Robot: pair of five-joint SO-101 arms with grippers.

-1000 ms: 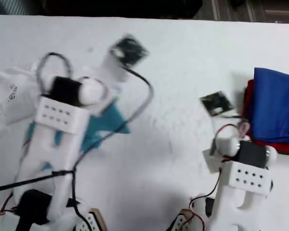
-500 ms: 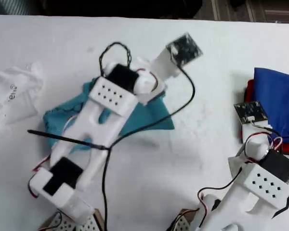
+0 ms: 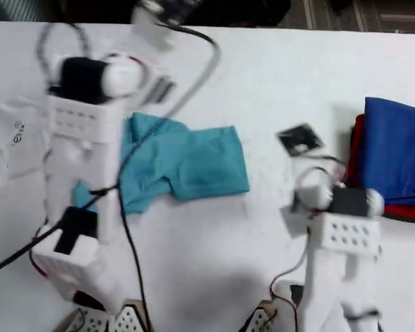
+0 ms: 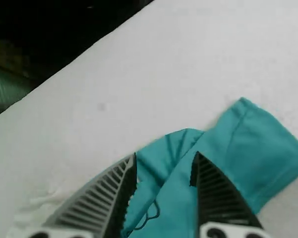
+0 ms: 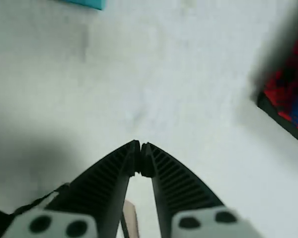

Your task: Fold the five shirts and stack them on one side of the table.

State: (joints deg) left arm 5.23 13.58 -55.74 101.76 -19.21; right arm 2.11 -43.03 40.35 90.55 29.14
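A teal shirt (image 3: 187, 162) lies crumpled and partly folded in the middle of the table. In the left wrist view my left gripper (image 4: 164, 171) is open just above the teal shirt (image 4: 248, 144), with nothing between its fingers. The left arm (image 3: 83, 111) stretches along the shirt's left side toward the far edge. A white shirt (image 3: 14, 135) lies at the far left. At the right edge a folded blue shirt (image 3: 398, 149) rests on a red one (image 3: 401, 211). My right gripper (image 5: 140, 159) is shut and empty over bare table, left of that stack (image 5: 288, 99).
The table (image 3: 277, 76) is covered in a white cloth. The right arm (image 3: 339, 235) stands near the front edge beside the stack. Black cables hang from the left arm over the teal shirt's left part. Beyond the far edge the floor is dark.
The teal shirt has shifted right toward the table's middle and now lies mostly uncovered. The left arm swung right over it, then back to the left. The right arm swung right, then returned.
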